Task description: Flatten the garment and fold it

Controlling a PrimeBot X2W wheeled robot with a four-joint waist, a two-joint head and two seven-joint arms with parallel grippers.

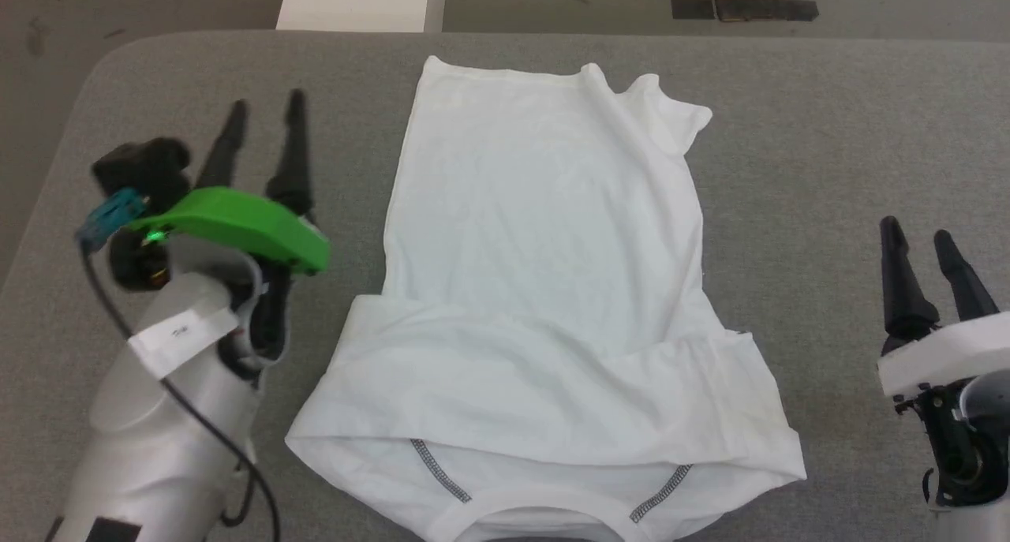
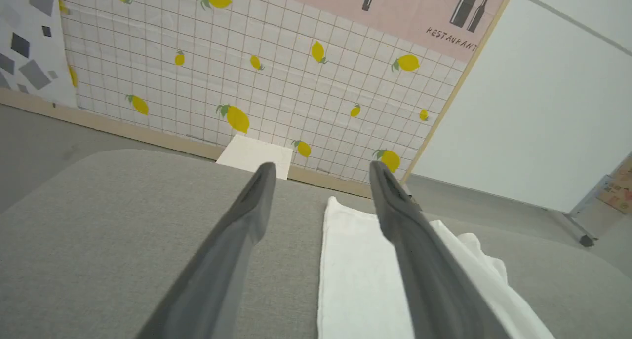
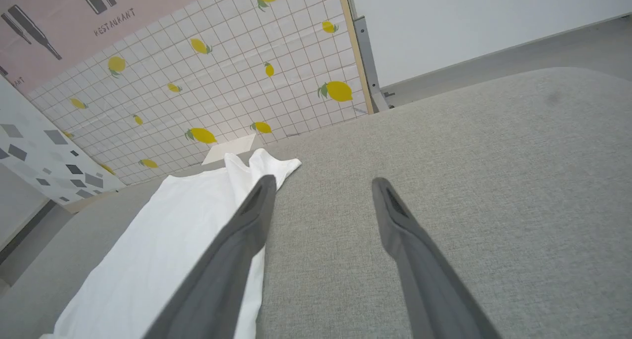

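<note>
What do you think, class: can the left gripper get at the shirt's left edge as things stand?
Probably yes. The left gripper stands open beside the shirt, with only grey table between them, so the way to that edge looks free.

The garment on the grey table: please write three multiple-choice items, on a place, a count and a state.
1. Where does the garment lie on the table? A. between the grippers B. left of both grippers C. over the far edge
2. How many zigzag seams show near its neck? A. one B. two C. four
3. The left gripper and right gripper are: A. both shut on cloth B. both open, empty C. one shut on a sleeve
Answers: 1 A, a gripper stands on each side. 2 B, one seam per shoulder. 3 B, each is spread wide, clear of the cloth.
</note>
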